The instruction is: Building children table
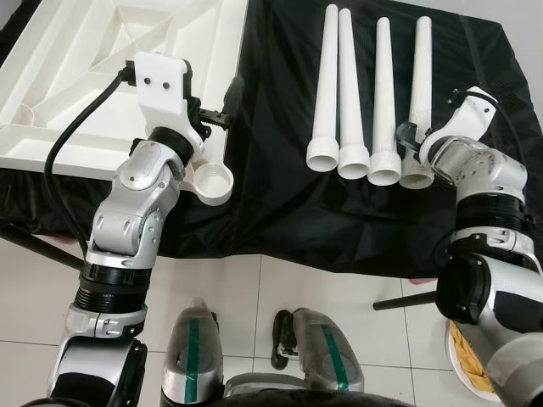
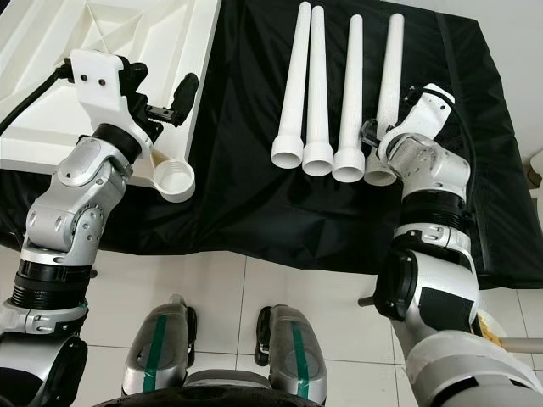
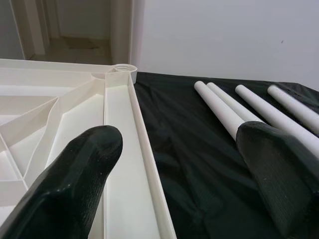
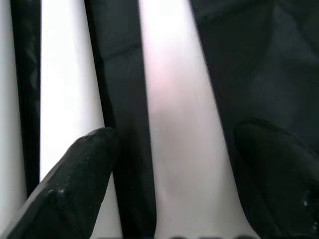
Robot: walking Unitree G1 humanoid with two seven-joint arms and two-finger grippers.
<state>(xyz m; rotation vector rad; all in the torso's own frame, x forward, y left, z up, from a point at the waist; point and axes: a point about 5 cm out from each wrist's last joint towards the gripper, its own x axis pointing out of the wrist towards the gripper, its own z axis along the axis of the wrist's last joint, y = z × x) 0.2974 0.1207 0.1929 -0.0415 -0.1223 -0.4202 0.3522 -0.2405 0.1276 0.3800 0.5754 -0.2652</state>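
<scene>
The white tabletop (image 1: 93, 76) lies upside down at the far left, ribs up, with a round leg socket (image 1: 212, 182) at its near corner. Four white tapered legs lie side by side on the black cloth (image 1: 271, 212), wide ends toward me. My left gripper (image 1: 225, 106) hovers open over the tabletop's right rim (image 3: 142, 149), one finger on each side of it. My right gripper (image 4: 184, 149) is open and straddles the rightmost leg (image 1: 421, 85) near its wide end. That leg (image 4: 174, 99) passes between the fingers, and I see no contact.
The other three legs (image 1: 349, 93) lie just left of the rightmost one. The cloth-covered surface ends close in front of me, above white floor tiles. A black bar (image 1: 405, 301) sticks out low on the right, beside a plate (image 1: 465, 356) on the floor.
</scene>
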